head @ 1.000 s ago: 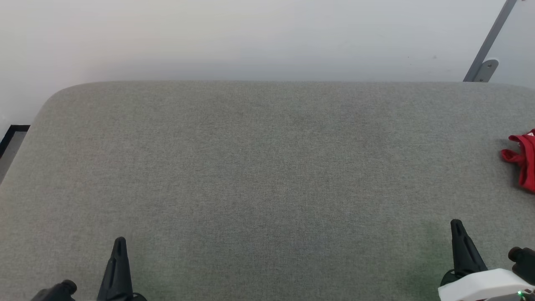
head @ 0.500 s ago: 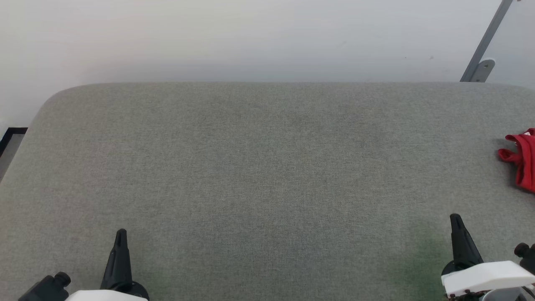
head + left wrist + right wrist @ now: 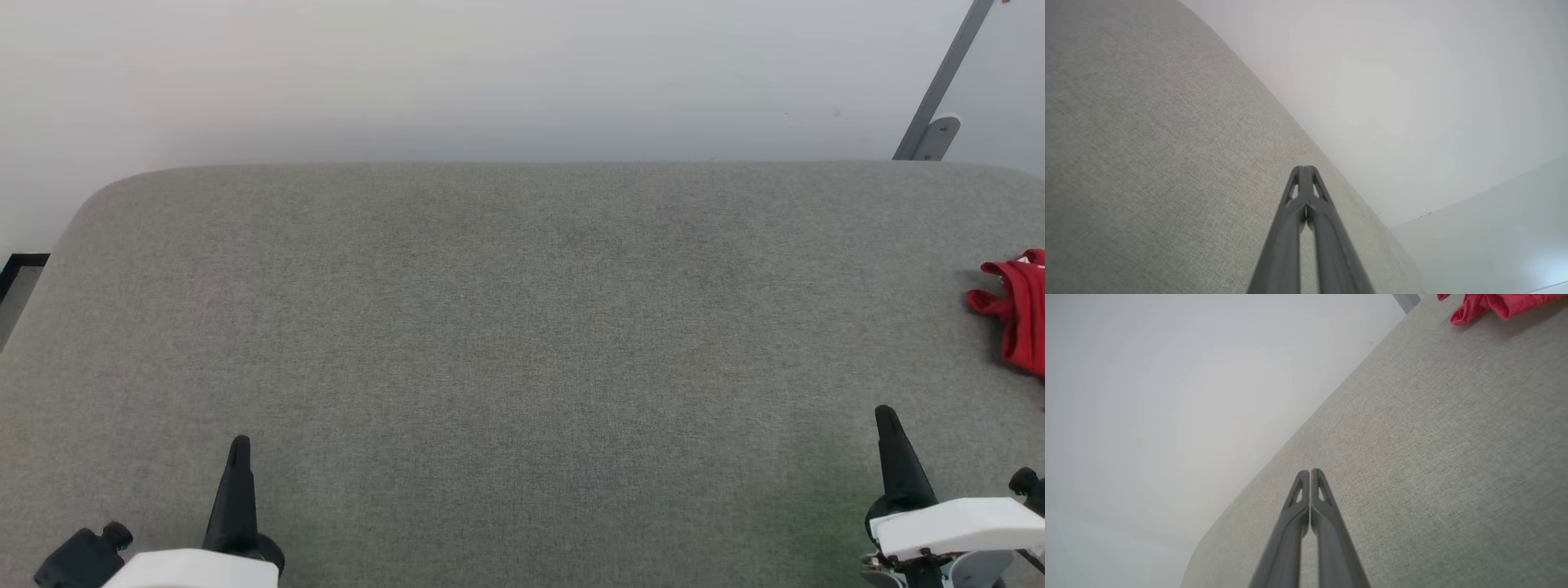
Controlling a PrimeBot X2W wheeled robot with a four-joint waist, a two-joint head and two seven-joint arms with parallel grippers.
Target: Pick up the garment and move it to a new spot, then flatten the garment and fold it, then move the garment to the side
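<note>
The red garment [image 3: 1016, 314] lay bunched up at the right edge of the gray worktop [image 3: 522, 327] (part of it ran out of the head view). The left claw [image 3: 239, 447] was low on the left, its fingers pressed together and holding nothing. The right claw [image 3: 885, 418] was low on the right, pressed together and empty too, near the garment but not touching it. A pale wall [image 3: 490, 73] stood behind.
</note>
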